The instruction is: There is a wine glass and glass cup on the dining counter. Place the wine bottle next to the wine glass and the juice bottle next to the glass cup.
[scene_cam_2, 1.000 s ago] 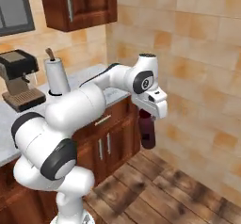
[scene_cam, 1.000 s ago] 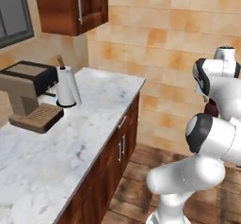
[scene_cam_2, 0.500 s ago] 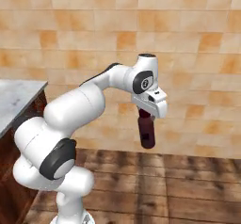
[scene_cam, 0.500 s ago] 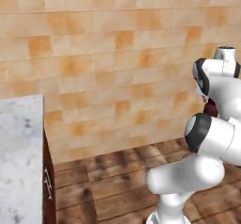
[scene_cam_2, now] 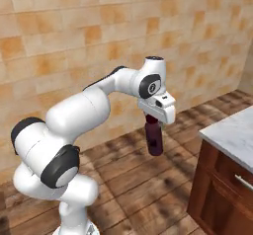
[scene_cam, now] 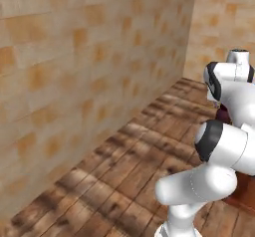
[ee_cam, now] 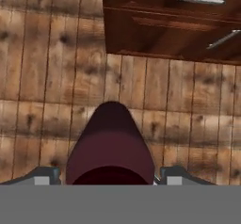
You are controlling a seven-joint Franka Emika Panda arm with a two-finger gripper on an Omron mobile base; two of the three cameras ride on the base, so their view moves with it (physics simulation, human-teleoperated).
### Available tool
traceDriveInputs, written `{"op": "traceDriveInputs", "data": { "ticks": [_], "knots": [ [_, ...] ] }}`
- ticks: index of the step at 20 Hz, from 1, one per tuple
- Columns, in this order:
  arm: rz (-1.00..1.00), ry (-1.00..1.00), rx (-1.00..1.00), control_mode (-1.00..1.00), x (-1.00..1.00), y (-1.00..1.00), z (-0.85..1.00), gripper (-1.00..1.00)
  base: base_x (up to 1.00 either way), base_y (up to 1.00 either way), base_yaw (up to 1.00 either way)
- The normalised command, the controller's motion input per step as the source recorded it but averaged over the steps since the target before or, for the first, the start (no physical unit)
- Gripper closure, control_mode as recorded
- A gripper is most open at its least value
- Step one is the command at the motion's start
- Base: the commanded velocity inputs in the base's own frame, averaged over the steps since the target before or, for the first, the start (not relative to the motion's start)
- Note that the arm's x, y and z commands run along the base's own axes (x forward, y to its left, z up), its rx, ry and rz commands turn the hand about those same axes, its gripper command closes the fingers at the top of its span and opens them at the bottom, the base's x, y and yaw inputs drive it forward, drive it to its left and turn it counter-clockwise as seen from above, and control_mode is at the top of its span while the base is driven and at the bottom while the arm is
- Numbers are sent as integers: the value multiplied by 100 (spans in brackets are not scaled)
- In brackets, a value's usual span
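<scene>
- Juice bottle (scene_cam_2: 154, 137): dark maroon, stubby; it is held upright by its upper part and hangs in the air above the wooden floor (scene_cam_2: 148, 179), clear of every surface.
- Gripper (scene_cam_2: 157, 114): the jaws are closed on the juice bottle; in the hand view the 2 fingertips (ee_cam: 44, 173) are seen pressed against either side of the bottle (ee_cam: 110, 148).
- Marble-topped counter (scene_cam_2: 232, 133): seen at the right edge of the right base view, on a reddish wood cabinet (ee_cam: 179, 20) with metal handles; the bottle is near it, not over it.
- Tiled wall (scene_cam: 74, 71): tan and orange, set behind the arm.
</scene>
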Motion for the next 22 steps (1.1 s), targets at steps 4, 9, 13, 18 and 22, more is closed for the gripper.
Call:
{"op": "traceDriveInputs", "data": {
  "ticks": [4,9,13,18,22],
  "knots": [
    [0,0,0,100,0,0,0,100,22,22,-81],
    [0,0,0,100,0,0,0,100,69,34,-39],
    [0,0,0,100,0,0,0,100,70,46,-31],
    [0,0,0,100,0,0,0,100,43,71,-17],
    [0,0,0,100,0,0,0,100,52,66,-21]
  ]
}}
